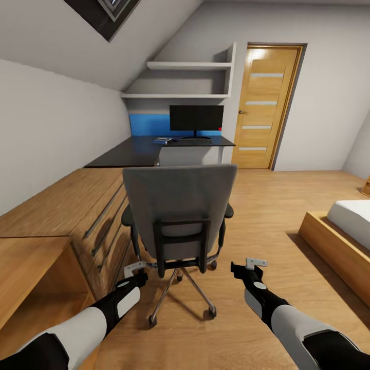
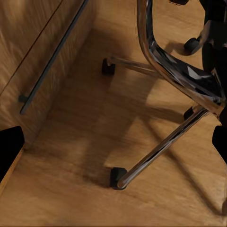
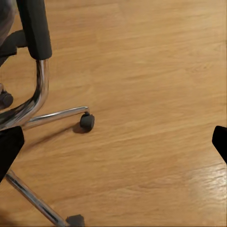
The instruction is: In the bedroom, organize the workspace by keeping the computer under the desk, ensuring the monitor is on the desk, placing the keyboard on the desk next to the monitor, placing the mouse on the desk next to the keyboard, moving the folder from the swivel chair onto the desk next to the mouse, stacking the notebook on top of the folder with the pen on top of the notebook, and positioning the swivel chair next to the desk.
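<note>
A grey swivel chair (image 1: 179,205) stands with its back to me and hides its own seat. Beyond it, the dark desk (image 1: 133,151) carries a black monitor (image 1: 196,119) with a keyboard (image 1: 196,140) in front of it. To the left of the keyboard lies a small flat bluish item (image 1: 163,139), too small to name. My left gripper (image 1: 137,268) hangs open low beside the chair's left side. My right gripper (image 1: 254,264) is open to the right of the chair's base. The left wrist view shows chrome legs and a caster (image 2: 118,178); the right wrist view shows an armrest (image 3: 35,28) and a caster (image 3: 87,121).
A long wooden drawer cabinet (image 1: 77,205) runs along the left wall up to the desk, close to my left arm. A bed on a wooden frame (image 1: 349,221) sits at the right. A wooden door (image 1: 267,108) and wall shelves (image 1: 187,66) are at the back.
</note>
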